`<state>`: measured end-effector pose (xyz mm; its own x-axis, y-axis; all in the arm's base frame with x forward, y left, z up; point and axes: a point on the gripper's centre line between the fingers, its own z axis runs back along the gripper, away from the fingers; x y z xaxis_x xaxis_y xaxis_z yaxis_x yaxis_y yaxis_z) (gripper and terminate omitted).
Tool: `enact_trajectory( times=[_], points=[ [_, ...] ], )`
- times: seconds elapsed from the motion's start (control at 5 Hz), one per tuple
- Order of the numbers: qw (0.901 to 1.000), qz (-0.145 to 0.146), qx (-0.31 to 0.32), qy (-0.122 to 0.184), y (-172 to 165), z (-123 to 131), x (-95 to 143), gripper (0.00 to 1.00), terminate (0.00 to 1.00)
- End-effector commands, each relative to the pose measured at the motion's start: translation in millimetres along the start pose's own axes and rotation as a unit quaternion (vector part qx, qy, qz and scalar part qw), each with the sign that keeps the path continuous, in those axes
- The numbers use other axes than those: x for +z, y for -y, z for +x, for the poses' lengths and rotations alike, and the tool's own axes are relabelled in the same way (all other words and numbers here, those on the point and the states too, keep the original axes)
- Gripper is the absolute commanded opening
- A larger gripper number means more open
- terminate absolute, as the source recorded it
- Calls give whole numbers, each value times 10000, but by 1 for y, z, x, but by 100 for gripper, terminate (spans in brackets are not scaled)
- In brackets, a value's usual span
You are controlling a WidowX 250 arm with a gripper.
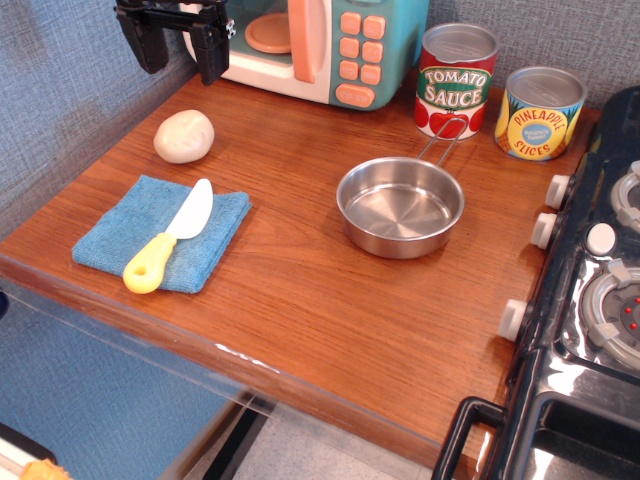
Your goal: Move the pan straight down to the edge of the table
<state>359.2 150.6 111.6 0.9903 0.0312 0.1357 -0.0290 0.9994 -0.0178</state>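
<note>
The pan [400,207] is a small shiny steel pan sitting upright and empty on the reddish-brown wood table [290,300], right of centre. Its thin wire loop handle [447,138] points back toward the tomato sauce can. My gripper [178,40] is black and hangs at the top left, far from the pan, above the table's back left corner. Its two fingers are apart with nothing between them.
A tomato sauce can [456,80] and a pineapple slices can [540,112] stand behind the pan. A toy microwave [320,45] is at the back. A blue cloth [160,232] with a yellow-handled knife [172,235] and a whitish potato [184,135] lie left. A black toy stove [590,290] borders the right.
</note>
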Motion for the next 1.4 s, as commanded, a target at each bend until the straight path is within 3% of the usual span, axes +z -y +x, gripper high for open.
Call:
enact_trajectory(
  times=[0.0, 0.6, 0.8, 1.2],
  points=[
    [10000, 0, 0, 0, 0, 0, 0, 100, 0],
    [9965, -331, -742, -210, 87, 14, -35, 100, 0],
    [9947, -302, -914, -356, 112, 17, -51, 100, 0],
    [9923, -243, -1157, -374, 138, 17, -60, 100, 0]
  ],
)
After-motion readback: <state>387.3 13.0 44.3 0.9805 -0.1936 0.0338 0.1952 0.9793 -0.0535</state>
